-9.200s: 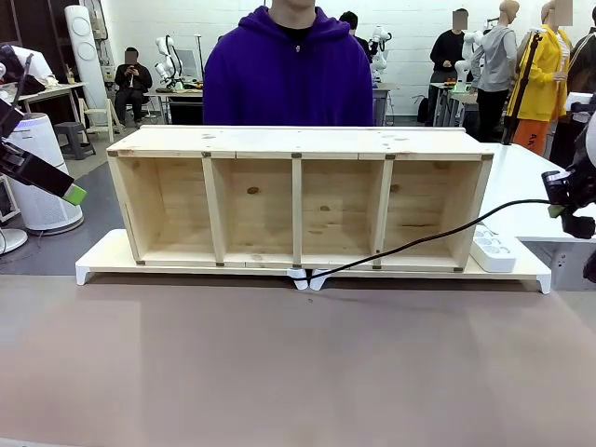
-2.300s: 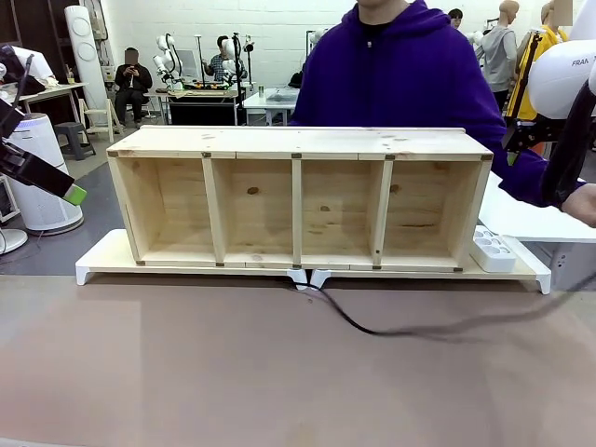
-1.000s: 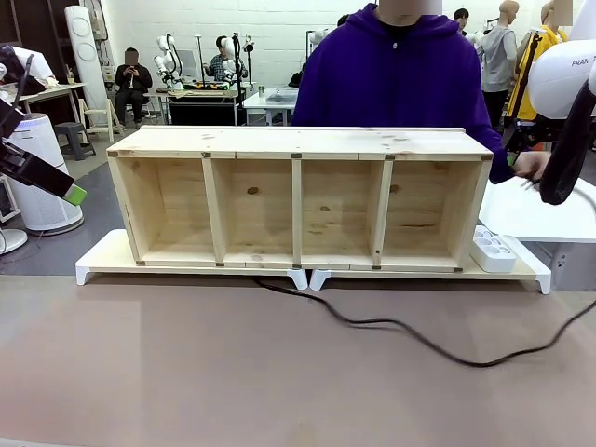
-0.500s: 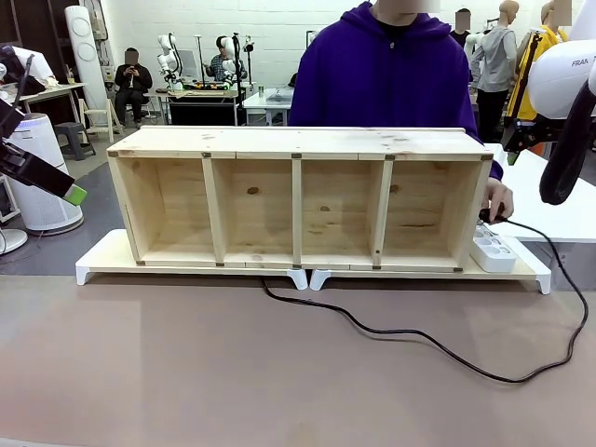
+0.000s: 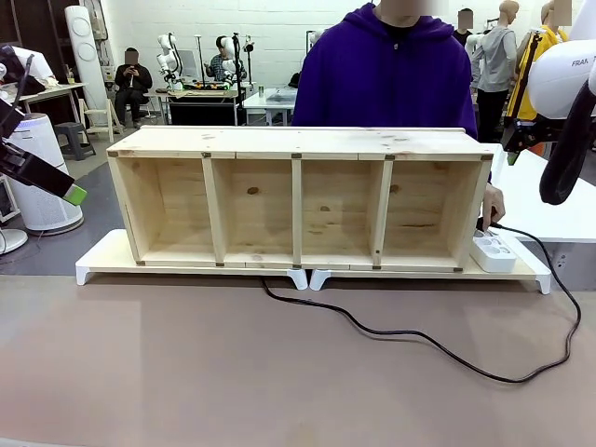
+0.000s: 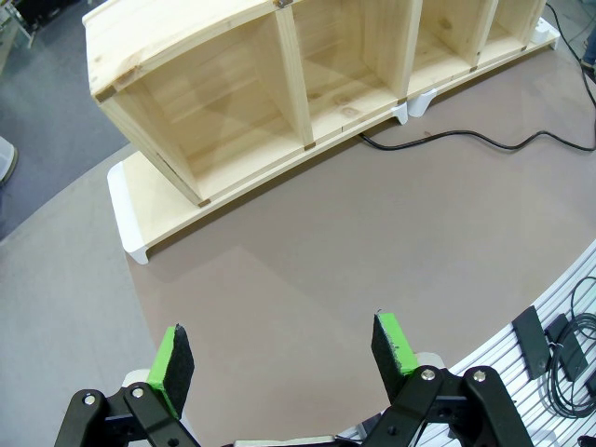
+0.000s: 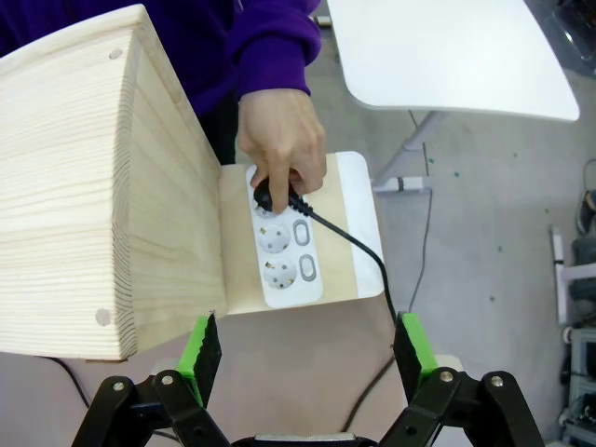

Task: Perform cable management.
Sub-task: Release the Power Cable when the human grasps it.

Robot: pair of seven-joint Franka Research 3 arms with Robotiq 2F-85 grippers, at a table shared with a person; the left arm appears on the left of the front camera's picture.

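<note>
The cable (image 5: 410, 335) is a thin black cord. It comes out from under the middle of the wooden shelf (image 5: 298, 142), snakes right across the brown table and loops up to the white power strip (image 5: 494, 250). In the right wrist view a person's hand (image 7: 279, 140) holds the cable's plug (image 7: 265, 196) at the top socket of the power strip (image 7: 284, 251). My right gripper (image 7: 306, 345) hangs open high above the strip, holding nothing. My left gripper (image 6: 282, 351) is open over the table's front left, far from the cable (image 6: 466, 140); its green pad (image 5: 74, 194) shows at the front view's left edge.
The four-compartment shelf stands on a pale wooden riser (image 5: 102, 256) across the table's far side. The person in a purple hoodie (image 5: 391, 74) stands behind it. A white side table (image 7: 447, 51) lies to the right. My right arm (image 5: 566, 84) is raised at the top right.
The person's hand has carried the plug from my right gripper down to the power strip. The cable's slack now loops at the table's right. My right arm has moved and its gripper has opened; my left arm has not moved.
</note>
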